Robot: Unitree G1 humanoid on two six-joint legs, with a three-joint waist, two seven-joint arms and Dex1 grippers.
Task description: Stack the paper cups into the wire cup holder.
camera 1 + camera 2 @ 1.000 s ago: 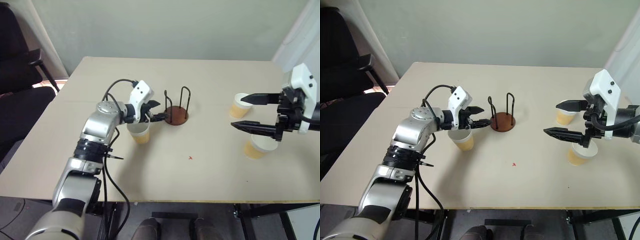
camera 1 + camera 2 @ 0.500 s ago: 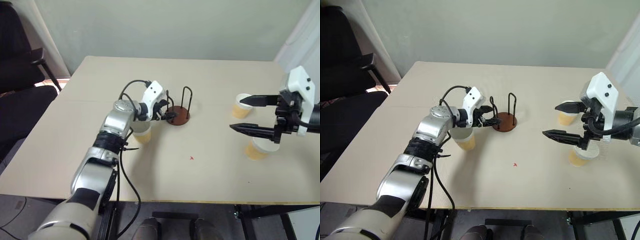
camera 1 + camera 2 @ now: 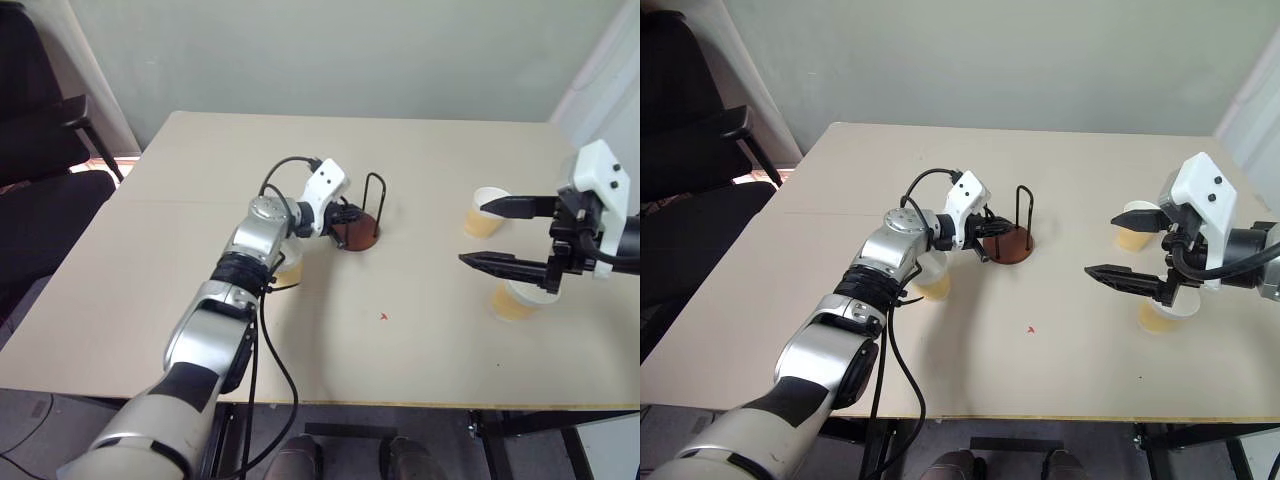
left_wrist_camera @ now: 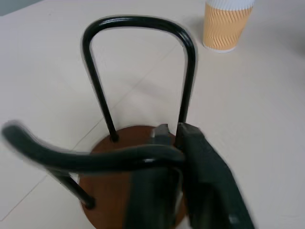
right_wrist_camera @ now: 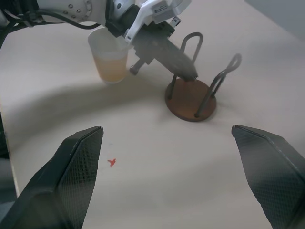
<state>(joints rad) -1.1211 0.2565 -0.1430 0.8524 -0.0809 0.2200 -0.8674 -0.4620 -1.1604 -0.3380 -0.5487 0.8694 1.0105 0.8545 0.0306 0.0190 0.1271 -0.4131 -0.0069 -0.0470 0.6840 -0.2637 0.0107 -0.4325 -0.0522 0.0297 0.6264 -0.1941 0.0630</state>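
Jaws of my left gripper (image 4: 171,138) clamp one thin black loop of the wire holder (image 3: 355,230); right gripper (image 3: 478,232) gapes above two ribbed paper cups (image 3: 486,212).

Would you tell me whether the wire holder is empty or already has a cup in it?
Empty: the holder's brown base is bare between its wire loops.

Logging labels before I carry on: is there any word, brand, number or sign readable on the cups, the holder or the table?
None readable. The paper cups show only a wavy ribbed pattern; the wire cup holder is bare; the table carries just a small red mark, no letter or number.
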